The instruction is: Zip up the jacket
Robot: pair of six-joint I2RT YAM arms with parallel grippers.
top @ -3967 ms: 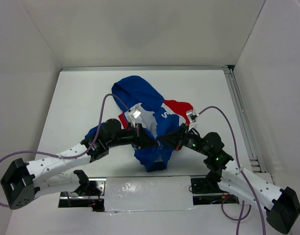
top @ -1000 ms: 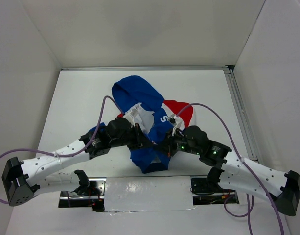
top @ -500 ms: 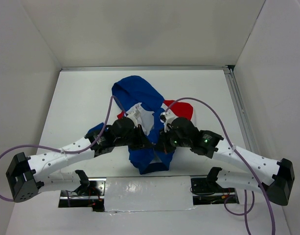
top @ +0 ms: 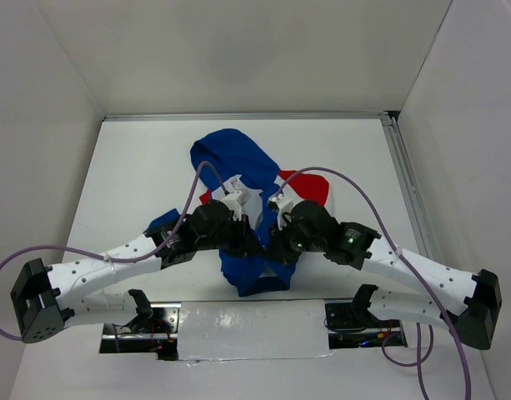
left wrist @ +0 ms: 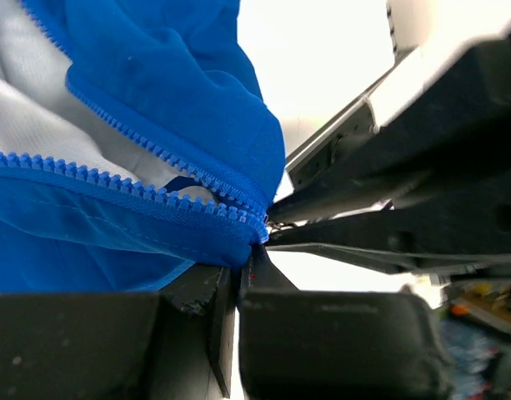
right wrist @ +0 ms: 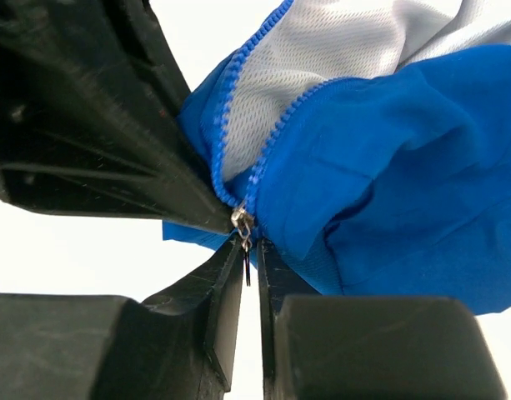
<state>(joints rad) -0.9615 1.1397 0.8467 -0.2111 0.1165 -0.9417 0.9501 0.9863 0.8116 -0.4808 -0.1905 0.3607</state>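
top view, jacket: the jacket (top: 235,158) lies on the bench (top: 130,167), hood towards the far wall, hem towards my bases, red panel out to the right.
top view, arms: my left end effector (top: 253,242) and my right end effector (top: 272,243) meet nose to nose over the lower front, just above the hem. from here i cannot tell how the fingers stand.
left wrist view, grip: my left end effector (left wrist: 242,271) is clenched on the blue hem corner, right where the zipper teeth (left wrist: 113,179) run out.
left wrist view, neighbour: the right end effector (left wrist: 276,227) comes in from the right, its tips touching that same corner.
left wrist view, zip: the two rows of teeth join only at this corner and spread apart straight away.
right wrist view, grip: my right fingers (right wrist: 226,275) are pressed nearly together, with the zip pull (right wrist: 242,223) hanging into the slit between them. i judge it loose.
right wrist view, opening: above the pull the white mesh lining (right wrist: 322,67) shows between the parted teeth.
done: both rows look seated in the slider at the bottom end, and my left grip seems set.
left: nearly the whole run up to the collar is not yet closed.
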